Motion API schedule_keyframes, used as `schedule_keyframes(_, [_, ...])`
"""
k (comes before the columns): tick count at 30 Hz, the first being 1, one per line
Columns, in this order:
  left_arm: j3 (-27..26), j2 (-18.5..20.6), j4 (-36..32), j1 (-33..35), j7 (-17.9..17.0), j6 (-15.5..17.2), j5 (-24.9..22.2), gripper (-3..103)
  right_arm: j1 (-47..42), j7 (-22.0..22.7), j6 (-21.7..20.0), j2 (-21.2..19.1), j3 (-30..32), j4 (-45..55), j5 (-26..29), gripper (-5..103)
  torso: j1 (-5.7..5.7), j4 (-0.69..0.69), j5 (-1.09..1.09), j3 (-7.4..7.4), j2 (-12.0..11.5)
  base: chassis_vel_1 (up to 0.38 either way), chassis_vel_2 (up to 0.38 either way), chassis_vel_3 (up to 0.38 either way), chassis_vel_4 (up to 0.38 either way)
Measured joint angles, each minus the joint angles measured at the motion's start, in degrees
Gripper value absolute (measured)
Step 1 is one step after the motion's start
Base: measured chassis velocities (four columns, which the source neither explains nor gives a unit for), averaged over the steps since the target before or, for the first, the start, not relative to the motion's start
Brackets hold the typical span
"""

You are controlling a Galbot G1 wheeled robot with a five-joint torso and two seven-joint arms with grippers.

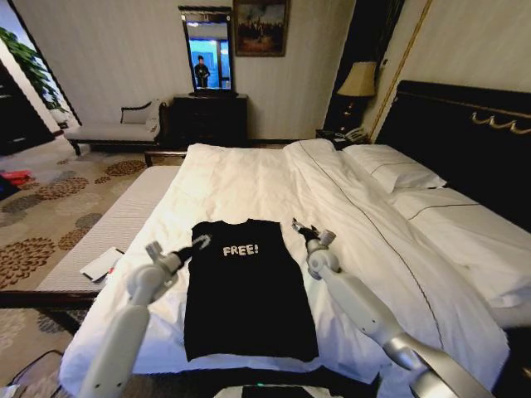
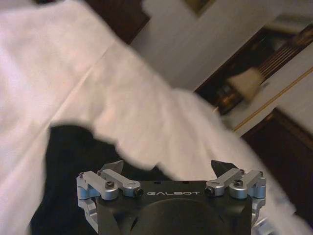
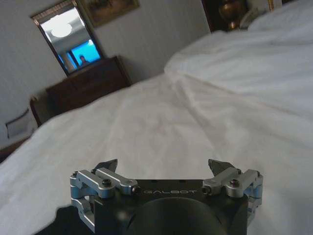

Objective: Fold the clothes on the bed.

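The black T-shirt [image 1: 249, 286] says "FREE!" in white and lies flat on the bed [image 1: 249, 178], between the two grippers. The left gripper [image 1: 199, 242] is open by its left shoulder corner, and the right gripper [image 1: 300, 229] is open by its right one. Each gripper body says "GALBOT", both arms reach forward low, and bare white duvet lies ahead of them.

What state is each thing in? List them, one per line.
T-shirt: lying flat on the bed, no sleeves showing, "FREE!" facing up.
Bed: made, white duvet spread, slightly creased.
Pillows: lying flat at the headboard.
Left gripper: open, at the shirt's left shoulder.
Right gripper: open, at the shirt's right shoulder.
Bedside lamp: cannot tell whether lit.
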Motion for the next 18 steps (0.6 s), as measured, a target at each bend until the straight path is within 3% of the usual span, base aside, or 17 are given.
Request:
schedule_keyframes(2, [-1.7, 1.0, -0.8, -2.2, -0.4, 0.1, -1.5, 100, 1.6, -0.9, -1.4, 1.4, -1.6, -2.7, 3.8, 100, 0.01, -0.1, 0.0, 0.0, 0.0, 0.0, 0.0, 0.0, 0.0])
schedule_keyframes(9, [-5.2, 2.8, -4.2, -3.7, 0.6, 0.1, -1.6, 100, 5.5, -5.6, -4.3, 5.4, -4.6, -9.9, 8.5, 100, 0.01, 0.03, -0.01, 0.0, 0.0, 0.0, 0.0, 0.0, 0.0])
schedule_keyframes(18, [-5.2, 3.4, -6.8, -4.7, 0.6, -0.1, -2.7, 100, 6.8, -9.8, -4.9, 5.4, -5.7, -15.6, 6.1, 100, 0.01, -0.09, 0.01, 0.0, 0.0, 0.0, 0.0, 0.0, 0.0])
